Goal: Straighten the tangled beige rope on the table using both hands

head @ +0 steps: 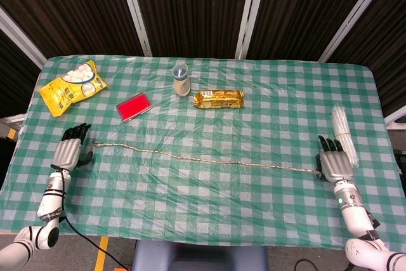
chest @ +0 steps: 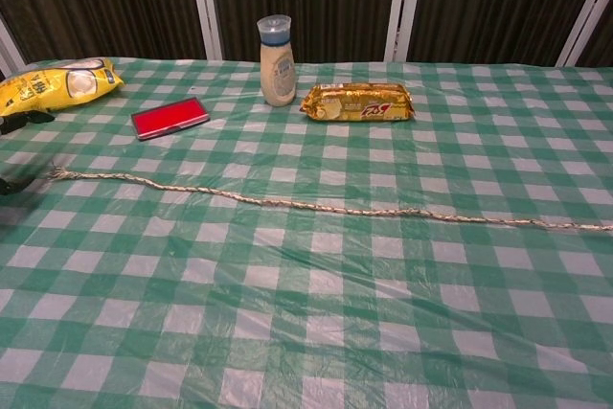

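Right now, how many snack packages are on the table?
2: a yellow snack bag at the far left corner, and a gold biscuit pack near the middle of the far side, beside the bottle.

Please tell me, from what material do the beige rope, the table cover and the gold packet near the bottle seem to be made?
Rope: probably twisted natural or cotton fibre, matte; strands show along it and its left end is frayed.
Table cover: likely plastic sheet or plastic over checked cloth; it is glossy, with wrinkles that catch the light.
Gold packet: seemingly metallised plastic film, shiny and crinkled.
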Robot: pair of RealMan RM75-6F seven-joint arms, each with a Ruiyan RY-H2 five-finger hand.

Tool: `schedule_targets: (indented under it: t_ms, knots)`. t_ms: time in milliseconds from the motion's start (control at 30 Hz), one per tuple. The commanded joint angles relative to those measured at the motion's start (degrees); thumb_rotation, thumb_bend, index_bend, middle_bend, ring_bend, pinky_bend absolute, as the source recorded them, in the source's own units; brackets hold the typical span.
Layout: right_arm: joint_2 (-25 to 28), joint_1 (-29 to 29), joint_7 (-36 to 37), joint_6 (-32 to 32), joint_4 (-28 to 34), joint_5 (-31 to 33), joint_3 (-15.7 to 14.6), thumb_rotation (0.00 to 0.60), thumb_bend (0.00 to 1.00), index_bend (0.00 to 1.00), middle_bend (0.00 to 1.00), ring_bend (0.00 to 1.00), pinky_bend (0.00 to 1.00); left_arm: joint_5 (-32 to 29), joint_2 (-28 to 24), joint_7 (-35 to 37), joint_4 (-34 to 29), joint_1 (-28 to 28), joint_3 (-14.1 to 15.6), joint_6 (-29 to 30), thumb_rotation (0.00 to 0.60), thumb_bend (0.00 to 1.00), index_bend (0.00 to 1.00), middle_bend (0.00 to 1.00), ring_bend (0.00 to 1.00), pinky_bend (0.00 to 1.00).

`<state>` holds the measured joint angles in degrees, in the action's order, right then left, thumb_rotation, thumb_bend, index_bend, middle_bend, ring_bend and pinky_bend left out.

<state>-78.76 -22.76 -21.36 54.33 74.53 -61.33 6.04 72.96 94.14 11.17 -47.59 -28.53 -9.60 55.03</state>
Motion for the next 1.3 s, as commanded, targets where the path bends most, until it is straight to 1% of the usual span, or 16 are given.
schedule_targets:
  t_ms: [33, 267, 367, 500, 567, 667, 700, 800, 867, 900, 1000, 1067, 1133, 1200, 1233, 1300]
  knots:
    - [0.61, -0.24, -0.53, -0.76, 0.42, 0.66, -0.34, 0.6, 0.44, 0.0, 0.0, 0.0, 0.0, -0.43, -1.44, 0.9, -2.18, 0.6, -0.09, -0.35, 0.6, 0.43, 0.0, 0.0, 0.0, 0.02]
    - [1.92, -0.47, 0.05, -0.99, 1.4, 1.1, -0.44, 0.6, 0.33, 0.0, 0.0, 0.0, 0.0, -0.36, -4.08, 5.19, -6.44, 1.25, -0.47, -0.48, 0.6, 0.41, 0.0, 0.0, 0.0, 0.03]
    - [2.43, -0.35, 0.4, -0.5, 1.95, 0.71, -0.61, 0.6, 0.32, 0.0, 0.0, 0.0, 0.0, 0.25, -4.96, 7.01, -8.19, 1.53, -0.53, 0.35, 0.6, 0.41, 0.0, 0.0, 0.0, 0.03]
    - [3.44, 0.2, 0.95, 0.97, 3.35, -0.36, -0.96, 0.6, 0.32, 0.0, 0.0, 0.0, 0.0, 2.08, -7.55, 10.66, -13.0, 2.17, -0.4, 2.23, 0.6, 0.39, 0.0, 0.0, 0.0, 0.03]
    - [4.29, 1.07, 1.37, 3.48, 4.9, -1.86, -1.16, 0.6, 0.32, 0.0, 0.0, 0.0, 0.0, 3.86, -9.91, 12.32, -16.74, 2.75, -0.23, 4.44, 0.6, 0.39, 0.0, 0.0, 0.0, 0.04]
    - [5.74, 2.84, 1.78, 8.22, 7.73, -4.97, -1.76, 0.6, 0.32, 0.0, 0.0, 0.0, 0.0, 5.73, -12.51, 11.91, -20.38, 3.49, -0.13, 7.68, 0.6, 0.38, 0.0, 0.0, 0.0, 0.03]
    - [6.5, 3.86, 1.99, 10.84, 9.27, -6.72, -2.11, 0.6, 0.32, 0.0, 0.0, 0.0, 0.0, 6.18, -13.52, 10.77, -21.59, 3.89, -0.15, 9.12, 0.6, 0.38, 0.0, 0.0, 0.0, 0.03]
    - [8.51, 6.88, 2.24, 18.29, 13.3, -11.94, -3.37, 0.6, 0.32, 0.0, 0.0, 0.0, 0.0, 6.42, -14.82, 4.76, -22.34, 5.07, -0.42, 13.25, 0.6, 0.38, 0.0, 0.0, 0.0, 0.03]
    - [9.64, 8.83, 2.07, 22.7, 15.47, -15.3, -4.41, 0.6, 0.32, 0.0, 0.0, 0.0, 0.0, 6.17, -15.8, 2.73, -23.54, 6.12, -0.23, 14.85, 0.6, 0.38, 0.0, 0.0, 0.0, 0.03]
    - [10.18, 9.76, 1.86, 24.7, 16.44, -16.94, -5.01, 0.6, 0.32, 0.0, 0.0, 0.0, 0.0, 6.25, -16.72, 2.12, -24.63, 6.79, 0.2, 15.41, 0.6, 0.38, 0.0, 0.0, 0.0, 0.03]
    - [11.42, 12.67, 1.24, 30.22, 18.53, -22.01, -7.09, 0.6, 0.32, 0.0, 0.0, 0.0, 0.0, 8.26, -20.96, 1.5, -30.43, 9.89, 3.26, 17.66, 0.6, 0.37, 0.0, 0.0, 0.0, 0.03]
    - [11.71, 14.49, 0.89, 32.78, 18.98, -24.67, -8.58, 0.6, 0.32, 0.0, 0.0, 0.0, 0.0, 10.9, -24.19, 0.69, -35.33, 12.78, 6.37, 20.39, 0.6, 0.38, 0.0, 0.0, 0.0, 0.03]
    - [11.52, 16.27, 1.57, 34.95, 18.48, -26.64, -9.77, 0.6, 0.32, 0.0, 0.0, 0.0, 0.0, 13.92, -26.97, -2.44, -40.17, 16.42, 10.05, 24.27, 0.6, 0.39, 0.0, 0.0, 0.0, 0.02]
    - [10.85, 17.76, 3.55, 36.49, 16.95, -27.6, -10.46, 0.6, 0.32, 0.0, 0.0, 0.0, 0.0, 16.09, -27.96, -6.1, -42.82, 20.07, 12.7, 28.77, 0.6, 0.39, 0.0, 0.0, 0.0, 0.02]
    - [10.25, 18.53, 5.83, 36.97, 15.36, -27.77, -10.73, 0.6, 0.32, 0.0, 0.0, 0.0, 0.0, 17.38, -27.67, -8.48, -43.26, 22.31, 13.87, 31.89, 0.6, 0.39, 0.0, 0.0, 0.0, 0.02]
    - [10.09, 18.86, 7.95, 35.85, 13.66, -27.32, -11.06, 0.6, 0.32, 0.0, 0.0, 0.0, 0.0, 19.17, -27.67, -11.66, -43.65, 24.0, 15.03, 34.24, 0.6, 0.4, 0.0, 0.0, 0.0, 0.02]
